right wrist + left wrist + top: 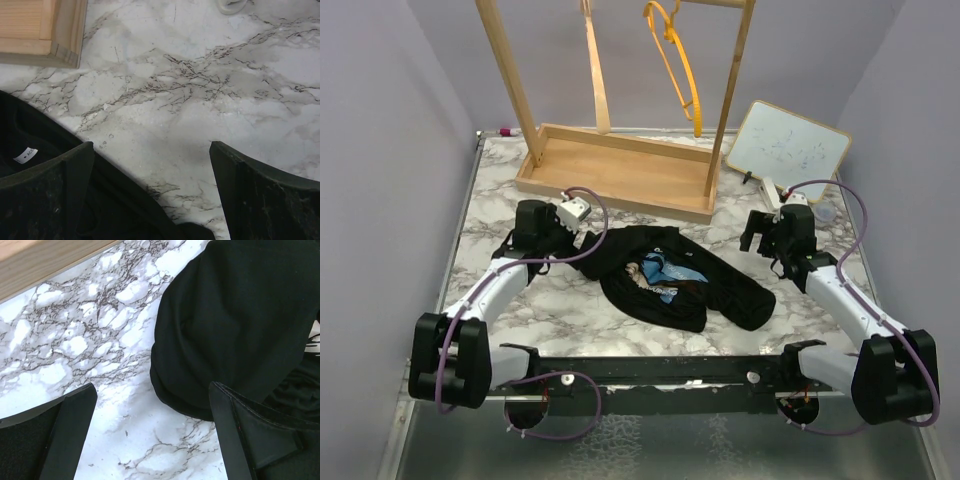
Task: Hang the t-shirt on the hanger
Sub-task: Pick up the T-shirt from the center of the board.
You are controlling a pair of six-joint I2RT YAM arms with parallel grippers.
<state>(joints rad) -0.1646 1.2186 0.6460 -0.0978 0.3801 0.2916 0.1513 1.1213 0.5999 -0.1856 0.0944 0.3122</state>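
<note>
Lying crumpled in the middle of the marble tabletop (520, 300) is your black t-shirt (670, 275), bunched into a loose heap with the blue, white and tan print peeking out near its centre. The yellow-orange hanger (675, 60) is well apart from it: you can see it up on the wooden rack (615, 170) at the far side, dangling tilted from the top bar, with a pale wooden hanger (595, 70) beside it on the left. Now your left claw (525, 238) sits low at the shirt's left end, fingers spread wide apart and gripping nothing. In its wrist view, the left claw (155, 440) has the shirt's rounded black edge (235, 315) bulging in between the fingers, and the right-hand finger (250, 440) overlaps the cloth, though you cannot tell whether it touches. Over on the other side, your right claw (760, 232) hovers just off the shirt's right end, near the whiteboard (787, 150). Its wrist view shows the right claw (152, 195) parted too, bare marble between the fingers, black cloth (30, 130) with a small white label (25, 156) at the left finger.
</note>
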